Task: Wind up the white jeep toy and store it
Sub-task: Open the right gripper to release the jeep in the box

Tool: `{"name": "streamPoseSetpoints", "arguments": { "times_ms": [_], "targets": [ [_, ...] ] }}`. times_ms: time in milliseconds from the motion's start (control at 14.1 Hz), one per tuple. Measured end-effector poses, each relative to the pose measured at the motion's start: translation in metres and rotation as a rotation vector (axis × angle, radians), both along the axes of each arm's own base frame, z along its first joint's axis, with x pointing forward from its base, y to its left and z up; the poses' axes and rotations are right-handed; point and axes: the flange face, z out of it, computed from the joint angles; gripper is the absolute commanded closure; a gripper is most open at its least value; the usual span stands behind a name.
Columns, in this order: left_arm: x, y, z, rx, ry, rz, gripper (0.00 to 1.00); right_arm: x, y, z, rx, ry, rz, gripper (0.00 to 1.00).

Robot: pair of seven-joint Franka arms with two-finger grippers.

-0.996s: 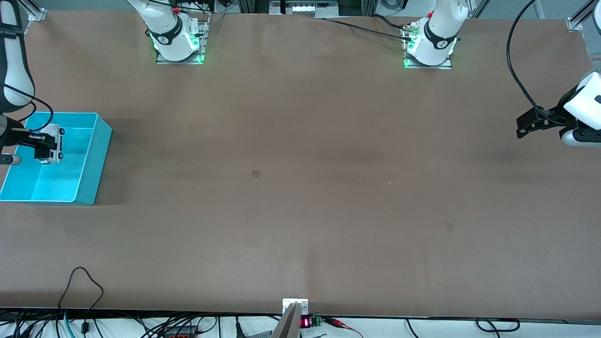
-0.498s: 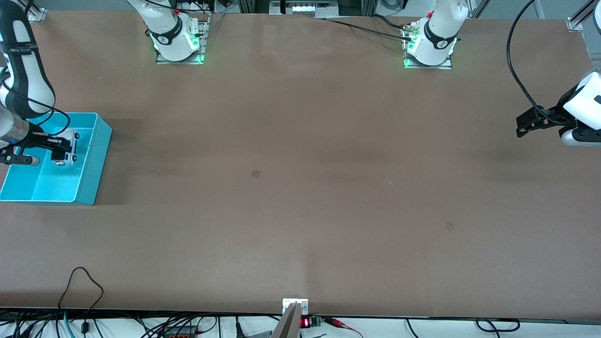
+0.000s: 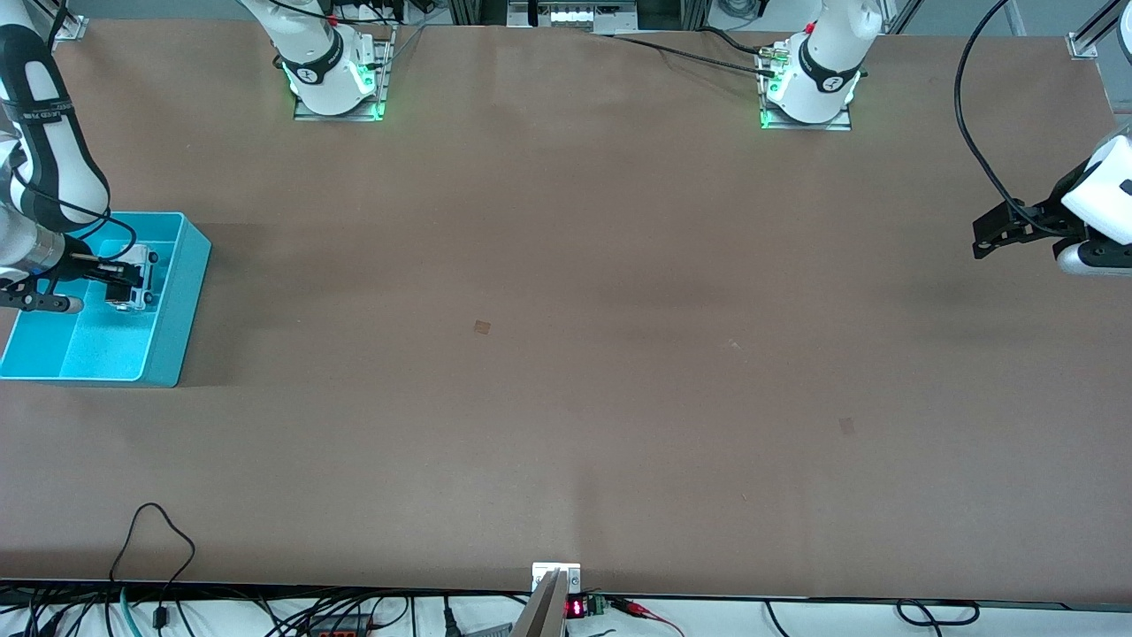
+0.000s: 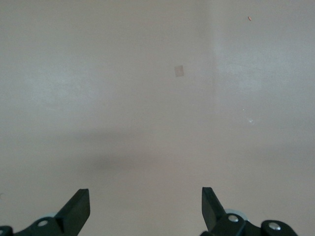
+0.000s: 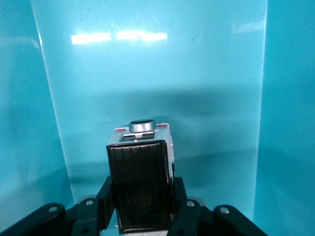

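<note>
Right gripper (image 3: 119, 281): closed on the white jeep toy (image 3: 134, 281), holding it inside the turquoise bin (image 3: 181, 301), low over its floor.
Jeep, right wrist view: black ribbed roof panel (image 5: 140, 189) sits between the fingers (image 5: 106, 201); grey round knob (image 5: 141, 126) on the end pointing away from the wrist; turquoise bin floor (image 5: 147, 73) fills the view beneath it.
Jeep contact: cannot tell whether the wheels touch the bin floor or hang just above it.
Bin: at the right arm's end of the table (image 3: 566, 354), undivided; the jeep is on the side toward the table's middle, at its end farther from the front camera.
Left gripper (image 3: 995, 232): jaws wide apart, holding nothing, over bare table at the left arm's end; this arm waits.
Left wrist view: both fingertips (image 4: 78, 206) apart over plain tabletop, a small square mark (image 4: 179, 71) on the surface.
Step in hand: storing, by my reading; the jeep is already within the bin walls, so only the release looks to be left.
Next move calls for: settling the jeep onto the floor if it is not yet down, parting the fingers, then lifting straight up clear of the bin walls.
Risk: if the spring is wound, the jeep may roll into a wall once released.
</note>
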Motion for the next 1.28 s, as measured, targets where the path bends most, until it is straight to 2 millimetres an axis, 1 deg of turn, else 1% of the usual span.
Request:
{"name": "streamPoseSetpoints", "arguments": {
  "times_ms": [71, 142, 214, 427, 498, 569, 712, 925, 1068, 1281],
  "targets": [
    [0.0, 0.0, 0.0, 0.0, 0.0, 0.0, 0.0, 0.0, 0.001, -0.003, 0.002, 0.002, 0.001, 0.15],
    [0.0, 0.0, 0.0, 0.0, 0.0, 0.0, 0.0, 0.0, 0.001, -0.004, 0.003, 0.002, 0.003, 0.05],
    [0.0, 0.001, 0.0, 0.0, 0.0, 0.001, 0.0, 0.001, 0.002, -0.004, 0.004, 0.002, 0.005, 0.0],
    [0.0, 0.001, 0.0, 0.0, 0.001, 0.002, 0.0, 0.004, 0.006, -0.002, 0.004, -0.004, 0.017, 0.0],
    [0.0, 0.001, 0.0, 0.0, 0.001, 0.002, 0.0, 0.009, 0.01, 0.002, 0.001, -0.013, 0.032, 0.0],
    [0.0, 0.001, 0.0, 0.0, 0.001, 0.002, 0.0, 0.016, 0.016, 0.011, -0.006, -0.029, 0.057, 0.0],
    [0.0, 0.001, 0.0, 0.0, 0.003, 0.002, 0.0, 0.029, 0.033, 0.039, -0.026, -0.066, 0.125, 0.0],
    [-0.001, 0.001, 0.0, 0.0, 0.008, 0.003, 0.0, 0.039, 0.059, 0.089, -0.045, -0.094, 0.199, 0.0],
    [-0.001, 0.001, -0.001, 0.0, 0.011, 0.003, 0.0, 0.043, 0.085, 0.119, -0.048, -0.085, 0.238, 0.0],
    [-0.001, 0.001, 0.001, 0.0, 0.01, 0.003, 0.0, 0.05, 0.135, 0.162, -0.065, -0.1, 0.315, 0.0]
  ]
}}
